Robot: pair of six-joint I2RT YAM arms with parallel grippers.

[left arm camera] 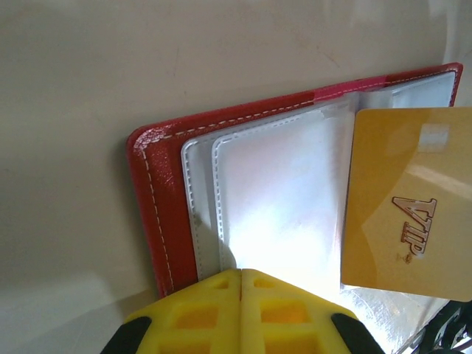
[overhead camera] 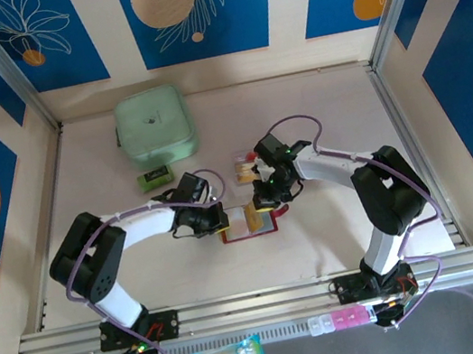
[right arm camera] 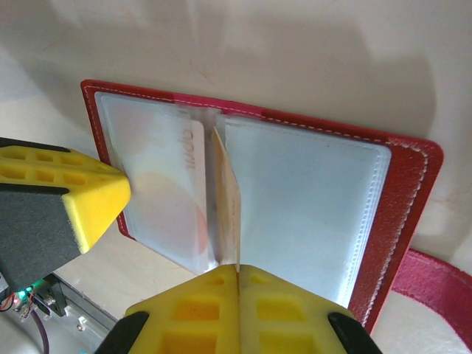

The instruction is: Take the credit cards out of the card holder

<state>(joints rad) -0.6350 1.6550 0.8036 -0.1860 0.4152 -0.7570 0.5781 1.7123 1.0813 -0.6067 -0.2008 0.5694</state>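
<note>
Okay, card holder [overhead camera: 266, 225] lies open flat on the table [overhead camera: 316, 108], mid-front, between the two arms. Left gripper [left arm camera: 241, 274] is clenched, tips down on a clear sleeve [left arm camera: 280, 199] on its side of the holder; can't tell if it pinches the sleeve or just presses. Right gripper [right arm camera: 237, 271] is clenched on the gold card [right arm camera: 227, 199], which stands on edge at the holder's fold, seen edge-on. A whitish card [right arm camera: 181, 158] with red lettering sits inside a sleeve. Loose cards [overhead camera: 243, 169] lie just behind the holder. Mint-green case [overhead camera: 154, 125] and green-and-black block [overhead camera: 155, 177] sit towards the back, left of centre.
</note>
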